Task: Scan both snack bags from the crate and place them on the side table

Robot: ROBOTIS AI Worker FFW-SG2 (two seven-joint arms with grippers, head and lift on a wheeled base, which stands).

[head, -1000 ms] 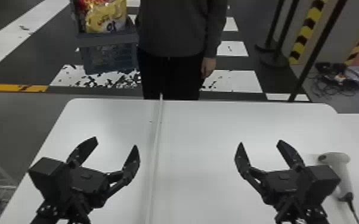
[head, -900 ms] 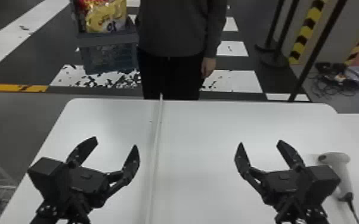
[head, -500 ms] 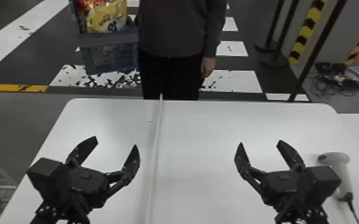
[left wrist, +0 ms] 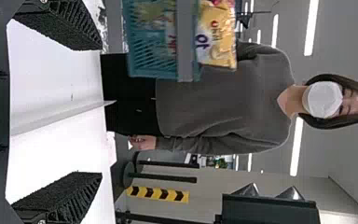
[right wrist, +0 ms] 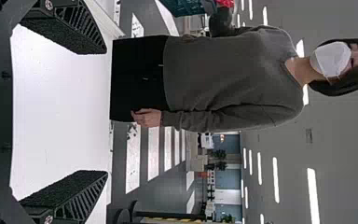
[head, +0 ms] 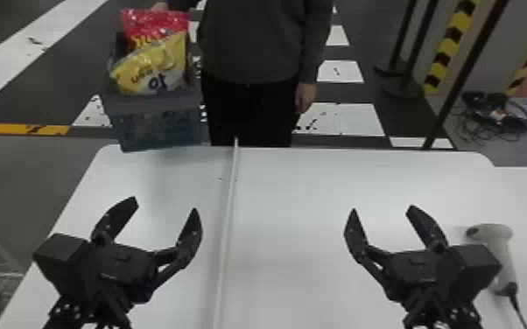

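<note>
Both snack bags sit in the crate [head: 159, 129], which a person's hand [head: 159, 6] steadies at the table's [head: 297, 188] far left edge. The yellow bag [head: 153, 72] leans in front of the red bag [head: 153, 26], tops poking above the rim.

Left gripper [head: 164, 206]: fingers spread, nothing between them. Right gripper [head: 383, 210]: likewise spread and empty, near the scanner [head: 497, 249].

Handling, your best guess: light, puffy, soft-walled. Glossy film, so expect slip if you catch only a crinkled edge. Squeeze too hard and you may crush what's inside, or pop a seam (crumbs are no fun to scan).

Yellow probably wants to come first, being nearer. Take it with the left, across the upper body, flat pads on the broad faces, enough film to stop it swivelling. Check you haven't pinched the red along with it. Keep the code uncovered for scanning.
</note>
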